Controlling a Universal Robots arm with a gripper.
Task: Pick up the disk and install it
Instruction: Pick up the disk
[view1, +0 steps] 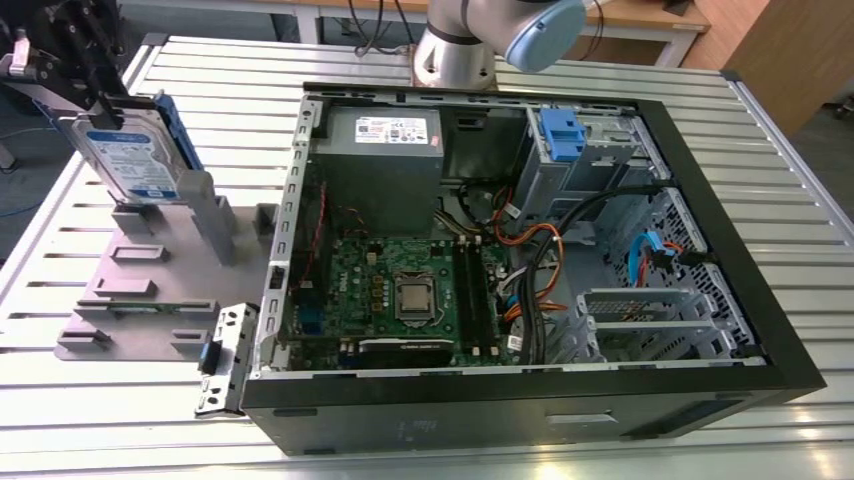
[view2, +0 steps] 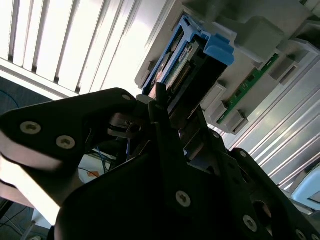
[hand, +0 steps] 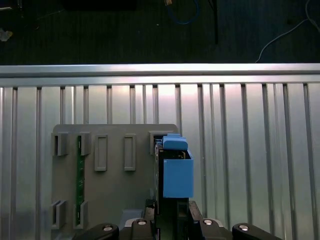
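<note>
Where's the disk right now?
In the exterior view the disk stands on edge at the far left, gripped by the gripper, over the grey fixture plate and left of the open computer case.

The gripper (view1: 107, 112) runs off the exterior view's left edge and covers the top of the disk (view1: 136, 160), while the upper edge cuts off the arm (view1: 461, 45).

At the upper left of the frame you see the black hand (view1: 110, 108) clamped on the top edge of the disk (view1: 138, 162). The disk stands nearly upright, label toward the camera, over the grey fixture plate (view1: 147, 310) on the slatted table (view1: 107, 430). The open computer case (view1: 787, 300) fills the centre and right, with its blue-latched drive cage (view1: 574, 150) at upper right.
</note>
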